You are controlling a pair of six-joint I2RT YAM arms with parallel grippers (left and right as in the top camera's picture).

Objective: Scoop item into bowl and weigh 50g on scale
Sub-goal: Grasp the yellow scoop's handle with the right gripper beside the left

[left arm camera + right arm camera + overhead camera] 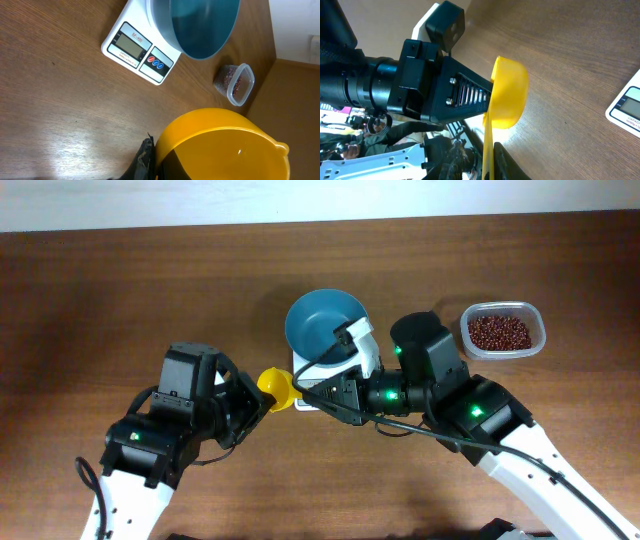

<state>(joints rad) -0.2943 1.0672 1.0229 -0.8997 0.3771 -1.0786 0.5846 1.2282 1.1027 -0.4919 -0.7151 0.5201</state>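
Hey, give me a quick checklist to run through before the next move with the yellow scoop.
1. The bowl sits on the scale: ok.
2. The bowl is empty: ok, nothing shows in its visible part.
3. The display reads zero: cannot tell, no digits readable.
4. The scoop is loaded: not ok, it looks empty.
5. The tub is open: ok, the beans lie uncovered.
6. One firm grip on the scoop: cannot tell; left pincer and right pincer both meet it.

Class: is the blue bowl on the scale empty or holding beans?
Empty, as far as visible: the bowl shows only bare blue inside; beans sit in the clear tub.
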